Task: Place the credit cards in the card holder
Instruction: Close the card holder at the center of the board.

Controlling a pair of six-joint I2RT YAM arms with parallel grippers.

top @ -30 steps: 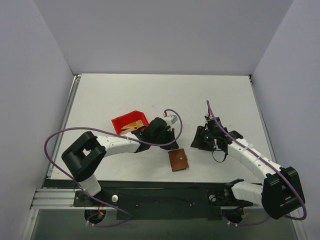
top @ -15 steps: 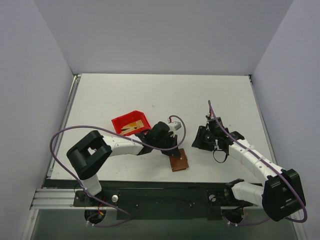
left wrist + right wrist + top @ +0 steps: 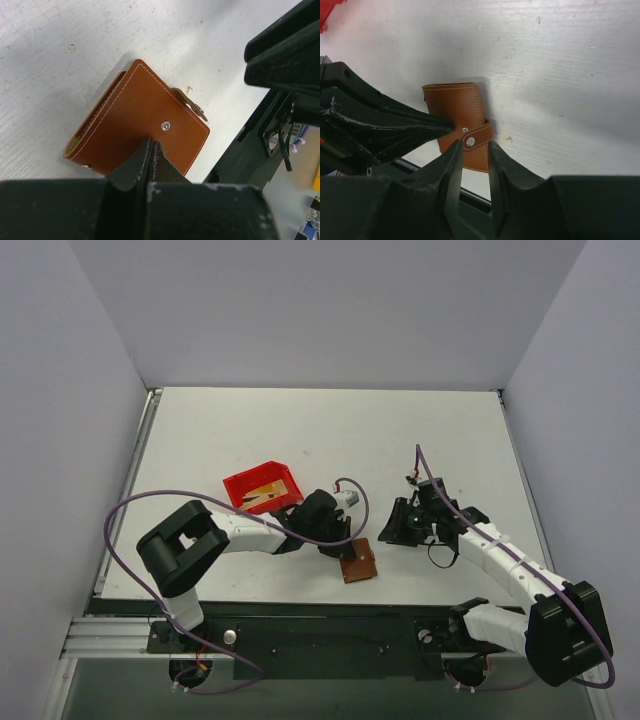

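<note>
The left gripper (image 3: 151, 146) has moved a little lower to the card holder (image 3: 140, 112), which lies closed right under its shut, empty tips; the same holder lies just ahead of the right gripper's (image 3: 474, 146) part-open, empty jaws

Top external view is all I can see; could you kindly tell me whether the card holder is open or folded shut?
Observer: Folded shut. The left wrist view shows the card holder lying flat, brown cover up.
Operator: What is the left gripper doing there, please?
Observer: The left gripper has its jaws shut, tips at the cover beside a snap stud.
Operator: And the right gripper?
Observer: In the right wrist view, the right gripper has its jaws apart, one either side of the snap tab. Whether they touch it is unclear.
</note>
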